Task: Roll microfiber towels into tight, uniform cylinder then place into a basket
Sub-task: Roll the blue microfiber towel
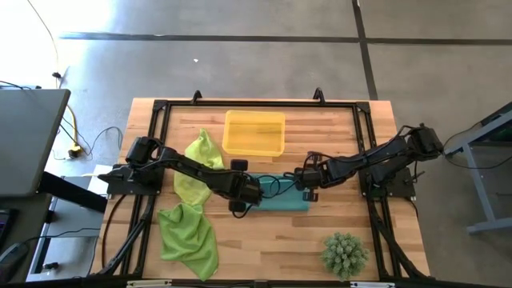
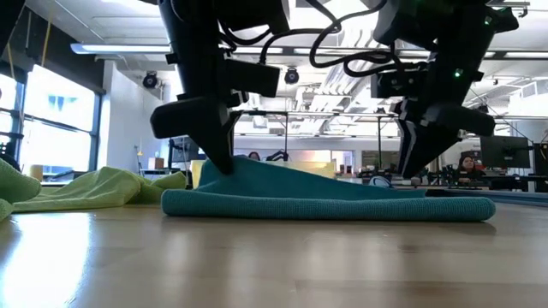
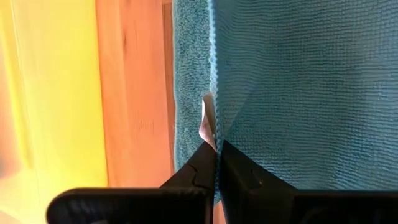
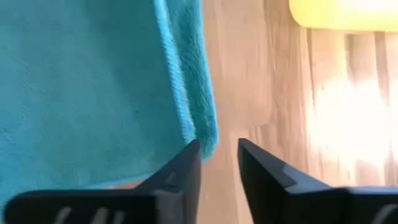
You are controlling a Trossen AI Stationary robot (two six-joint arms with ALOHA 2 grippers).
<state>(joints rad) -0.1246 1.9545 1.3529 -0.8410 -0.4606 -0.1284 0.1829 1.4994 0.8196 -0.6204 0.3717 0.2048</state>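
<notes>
While no writing readable, left end effector [image 3: 216, 163] pinches teal towel [image 1: 280, 194] edge; right end effector [image 4: 219, 163] spread beside it.

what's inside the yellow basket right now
Nothing shows inside the basket: the high view sees only its bare yellow floor. The teal towel lies on the table in front of it, and both green towels are outside too.

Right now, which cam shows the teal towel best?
The high view: the whole teal towel lies folded between the tray and the table's near edge, partly under both tools. The low view shows only its side profile, one end lifted. Each wrist view shows just an edge, close up.
</notes>
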